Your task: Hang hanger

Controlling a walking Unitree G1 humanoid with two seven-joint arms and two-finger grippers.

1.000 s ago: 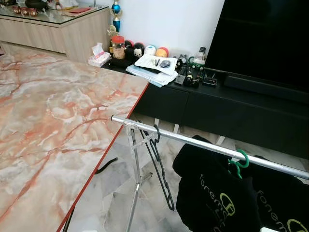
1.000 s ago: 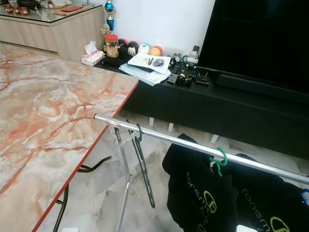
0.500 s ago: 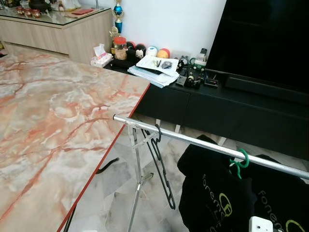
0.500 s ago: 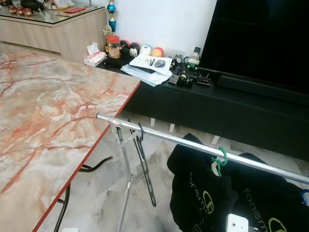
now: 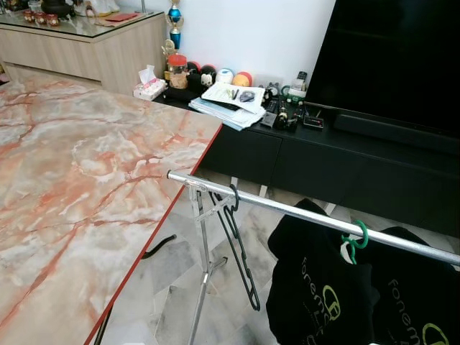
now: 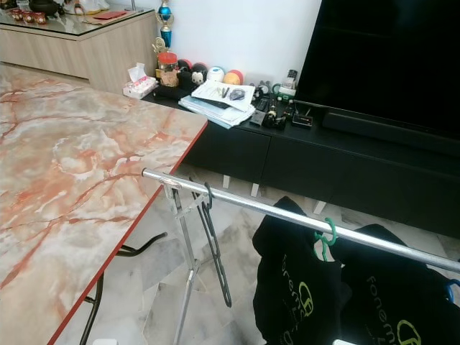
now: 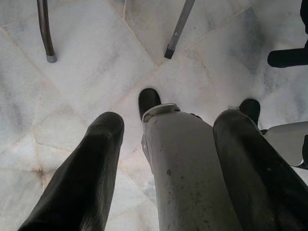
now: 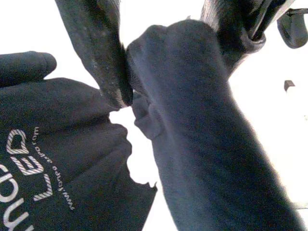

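Our right gripper [image 8: 166,62] has its fingers [image 8: 96,53] clenched on the black shirt's [image 5: 320,287] fabric, steadying it under the green hanger [image 5: 356,237] hooked on the rail [image 5: 287,210]. Left gripper [image 7: 166,144] hangs idle, fingers released.

- A marble-patterned table [image 5: 79,187], orange-veined with a red edge, is taking up the robot's left side.
- Pale marble floor tiles [image 5: 172,287] are showing beneath it (grey veining, light grout lines).
- A low black TV cabinet [image 5: 338,162] is running along the white wall [image 5: 251,32], carrying papers [image 5: 226,100] and small clutter.
- A large dark television screen [image 5: 395,57] is standing above it.
- A wooden sideboard [image 5: 93,50] with a glass top is sitting in the far left corner.
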